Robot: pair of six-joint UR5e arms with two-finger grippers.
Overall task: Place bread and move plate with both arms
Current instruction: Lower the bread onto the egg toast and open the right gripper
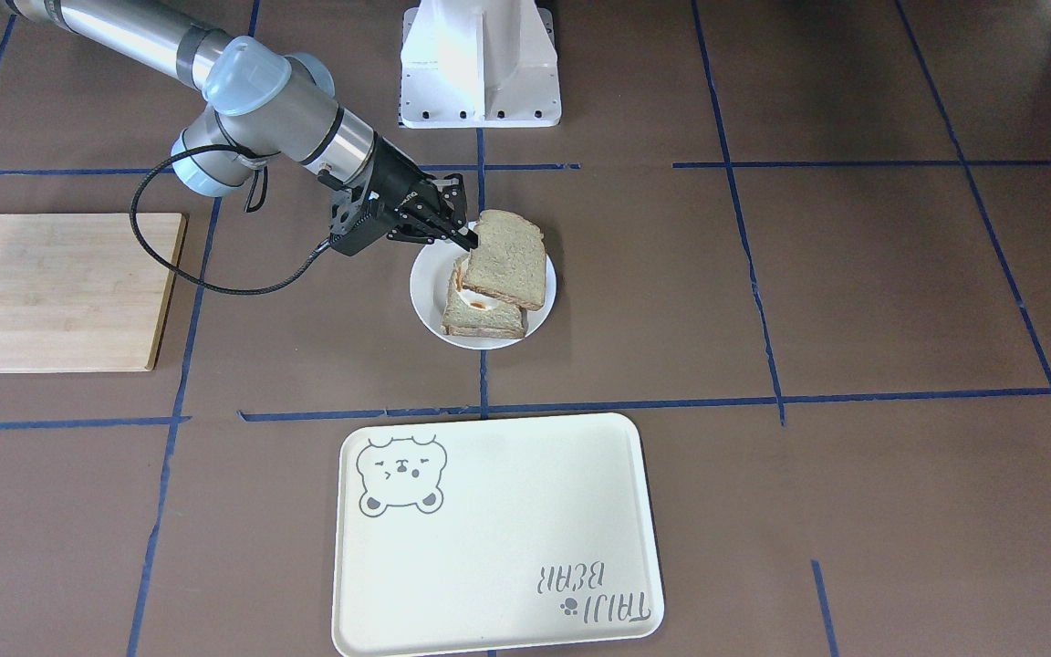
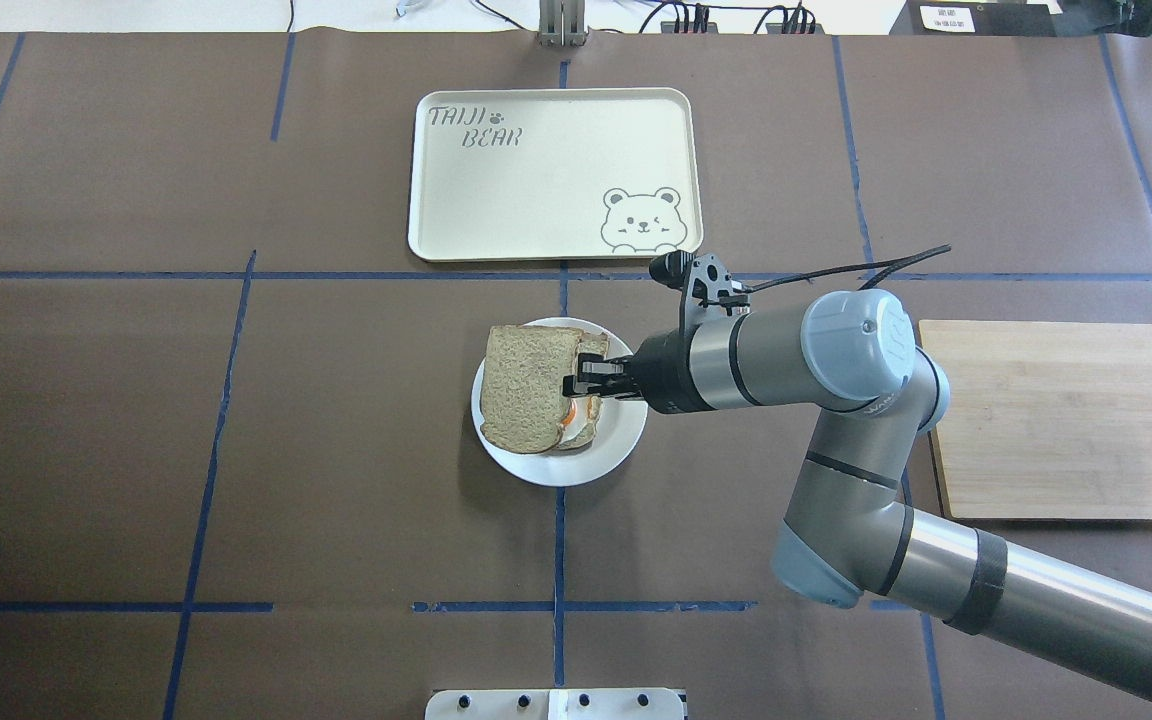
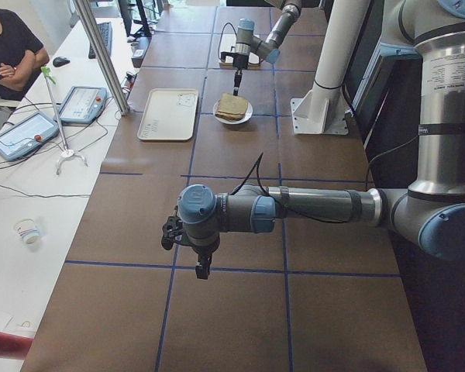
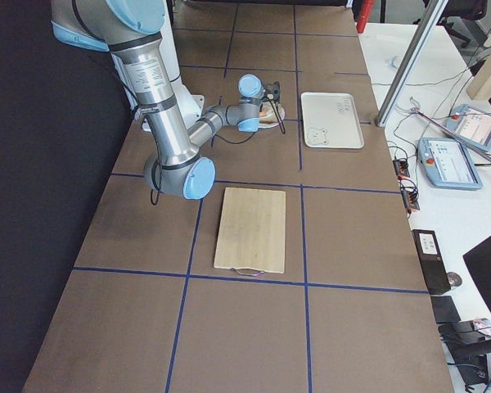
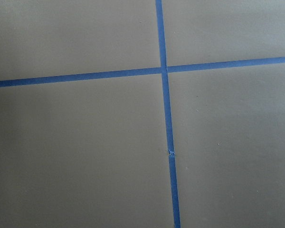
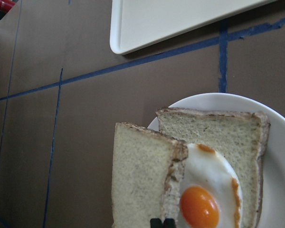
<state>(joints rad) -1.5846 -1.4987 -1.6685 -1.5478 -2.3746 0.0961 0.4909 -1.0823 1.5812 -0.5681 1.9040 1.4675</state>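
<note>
The right arm's black two-finger gripper (image 2: 570,388) is pinching the crust edge of the flat brown wholemeal bread slice (image 2: 526,385), at the slice's three o'clock side in the overhead view; the slice hangs slanted over the egg-topped toast (image 6: 213,190) on the small round white plate (image 2: 608,455), and I cannot tell whether its far edge touches. It looks light, soft and floppy, so I judge a shallow pinch on the firmer crust best, squeezed gently lest the crumb tear; its face is speckled tan, ringed by darker crust. The cream rectangular bear tray (image 2: 536,190) lies at the plate's twelve o'clock, the pale wooden board (image 2: 1056,420) at three; the left arm's gripper (image 3: 203,270) hovers well apart over the brown taped table (image 5: 85,142), and I cannot tell how its jaws stand.
</note>
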